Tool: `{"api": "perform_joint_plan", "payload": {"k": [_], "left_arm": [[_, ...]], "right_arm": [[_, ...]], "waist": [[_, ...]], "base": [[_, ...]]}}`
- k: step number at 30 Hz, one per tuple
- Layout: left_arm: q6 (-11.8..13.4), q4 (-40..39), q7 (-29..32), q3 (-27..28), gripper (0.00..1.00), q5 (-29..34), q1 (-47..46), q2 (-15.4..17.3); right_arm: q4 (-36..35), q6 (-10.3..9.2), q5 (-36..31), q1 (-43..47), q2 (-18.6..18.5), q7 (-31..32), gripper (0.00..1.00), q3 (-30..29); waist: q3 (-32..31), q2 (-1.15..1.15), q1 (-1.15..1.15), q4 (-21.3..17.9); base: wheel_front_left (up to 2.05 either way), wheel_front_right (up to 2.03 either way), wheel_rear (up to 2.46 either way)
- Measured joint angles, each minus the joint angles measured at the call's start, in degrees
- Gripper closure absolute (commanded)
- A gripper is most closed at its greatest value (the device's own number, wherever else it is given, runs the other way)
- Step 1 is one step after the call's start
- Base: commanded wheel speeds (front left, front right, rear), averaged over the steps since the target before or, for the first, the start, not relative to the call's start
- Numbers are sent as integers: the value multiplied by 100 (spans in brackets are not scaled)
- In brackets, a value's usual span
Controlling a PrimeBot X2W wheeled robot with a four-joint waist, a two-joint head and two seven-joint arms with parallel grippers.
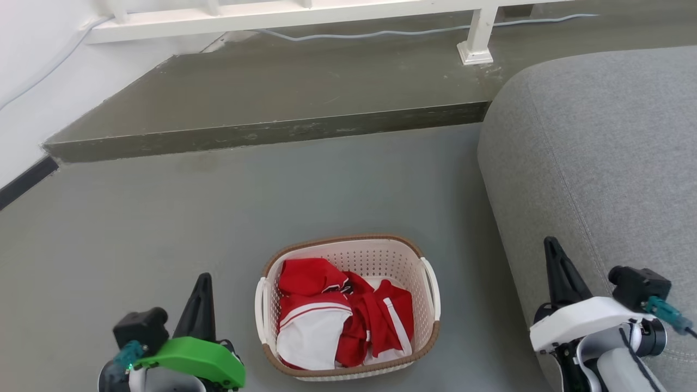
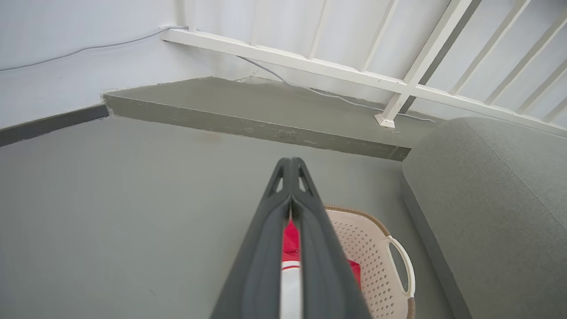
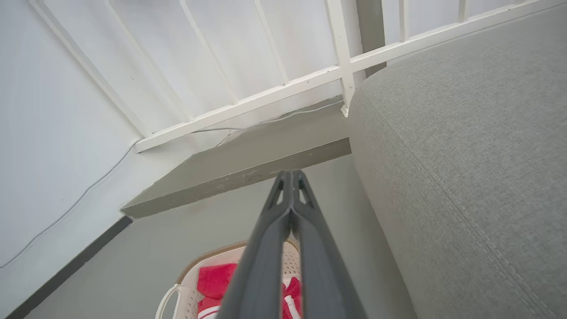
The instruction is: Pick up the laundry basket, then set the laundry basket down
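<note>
The laundry basket [image 1: 381,256] stands on the grey floor at the bottom middle of the head view, cream-white and perforated, with a brown rim, white loop handles on both sides and red-and-white clothes [image 1: 337,318] inside. My left gripper [image 1: 202,280] hangs to its left, apart from it, fingers shut with nothing held. To the basket's right my right gripper [image 1: 550,243] is up beside the sofa, also shut and empty. In the left wrist view the basket [image 2: 376,252] lies behind my shut left gripper [image 2: 290,161]. The right wrist view has the basket [image 3: 186,288] low, below my shut right gripper [image 3: 290,173].
A grey fabric sofa [image 1: 599,163] fills the right side, close to the basket. A raised concrete step [image 1: 261,133] crosses the floor beyond, with a white railing [image 1: 479,38] and a cable [image 1: 381,34] on it. A white wall [image 1: 32,98] stands at the left.
</note>
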Motion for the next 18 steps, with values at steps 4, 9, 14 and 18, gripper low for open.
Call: {"api": "perform_joint_plan", "payload": {"k": [4,9,14,18], "left_arm": [[-51,-4,102,113,100,-360,0,-8],[-107,-8,204,203,100,-711,0,-19],[-158,-7,282,311,100,-1080,0,-19],[-214,-4,383,379,100,-1383,0,-18]], "right_arm": [[-1,43,407,-1,13,83,100,-89],[-2,88,761,-1,40,192,100,-198],[-1,130,1138,-2,63,289,100,-287],[1,174,1443,-5,65,383,100,-372]], "waist": [[-18,0,0,11],[-42,0,0,24],[-65,0,0,37],[-84,0,0,48]], "base": [[0,0,0],[0,0,0],[0,0,0],[0,0,0]]}}
